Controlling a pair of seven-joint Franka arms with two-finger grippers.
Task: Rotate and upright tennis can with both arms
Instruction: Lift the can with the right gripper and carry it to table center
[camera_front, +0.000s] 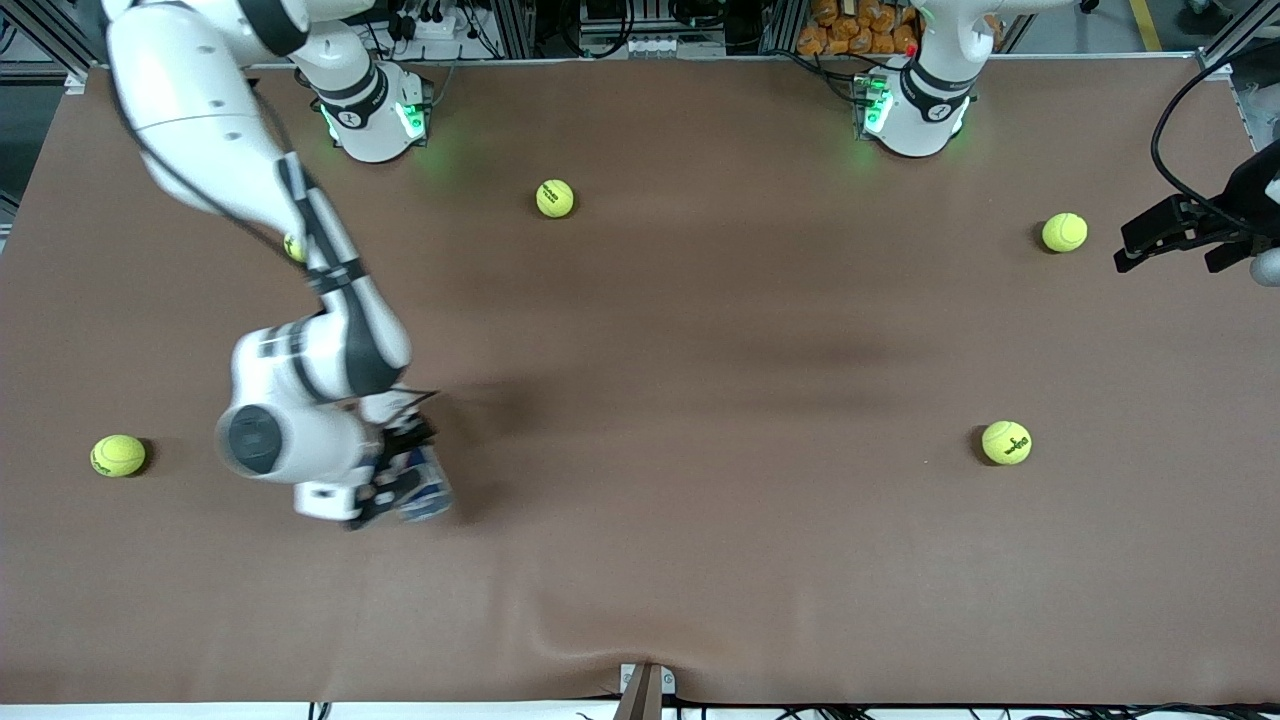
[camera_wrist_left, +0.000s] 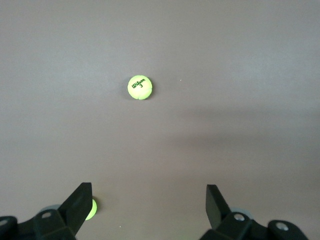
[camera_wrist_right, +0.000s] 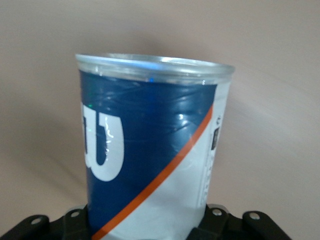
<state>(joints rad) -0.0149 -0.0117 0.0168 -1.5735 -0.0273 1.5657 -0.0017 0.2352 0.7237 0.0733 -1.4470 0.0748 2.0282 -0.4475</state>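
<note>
The tennis can (camera_wrist_right: 150, 150) is navy and white with a white logo, an orange-red stripe and a silvery rim. My right gripper (camera_front: 392, 482) is shut on its body, and the can hides the fingers in the right wrist view. In the front view only one end of the can (camera_front: 425, 492) shows under the right wrist, on the right arm's side of the table. I cannot tell whether it touches the table. My left gripper (camera_front: 1172, 243) hangs open and empty over the left arm's end of the table. Its fingers (camera_wrist_left: 79, 204) stand wide apart.
Several yellow-green tennis balls lie scattered on the brown table: one (camera_front: 555, 198) near the bases, one (camera_front: 1064, 232) beside the left gripper, one (camera_front: 1006, 442) nearer the camera, one (camera_front: 118, 455) beside the right arm's elbow. The left wrist view shows a ball (camera_wrist_left: 140, 87) below.
</note>
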